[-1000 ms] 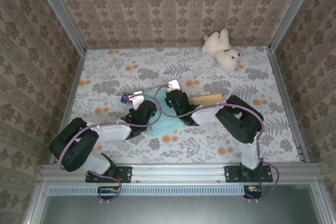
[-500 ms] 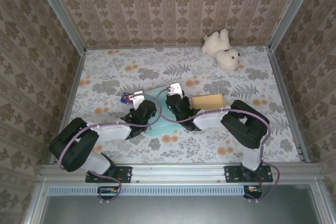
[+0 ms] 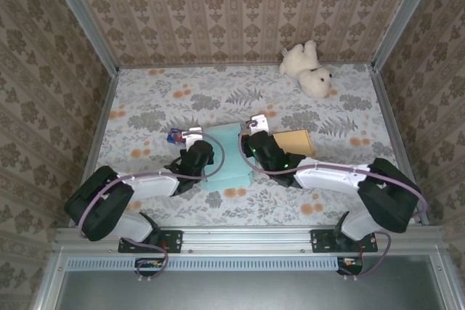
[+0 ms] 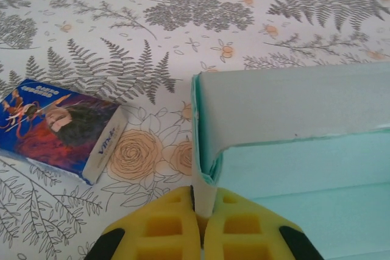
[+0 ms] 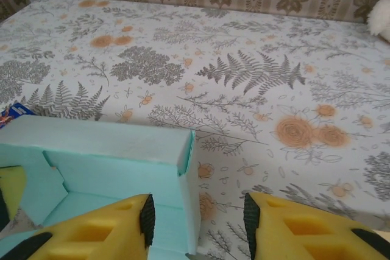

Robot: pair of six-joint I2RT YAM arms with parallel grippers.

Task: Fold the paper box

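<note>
The left claw (image 4: 200, 220) pinches a corner wall of the teal paper box (image 4: 292, 108). At lower centre, the right claw (image 5: 198, 217) gapes open astride the wall's end. Close squarely, crease firmly.

A floral tabletop (image 3: 182, 99) of grey ferns and orange roses on white carries 3 stray things. A white plush bear (image 3: 309, 69) lies at the far right, near the damask-papered back wall (image 3: 240, 5). A small blue carton (image 3: 174, 136) lies flat left of centre; the left wrist view shows a red-and-blue picture on top and a white end panel. A tan flat card (image 3: 294, 141) lies right of centre, partly hidden. Metal rails (image 3: 81, 16) run along the wall corners.
</note>
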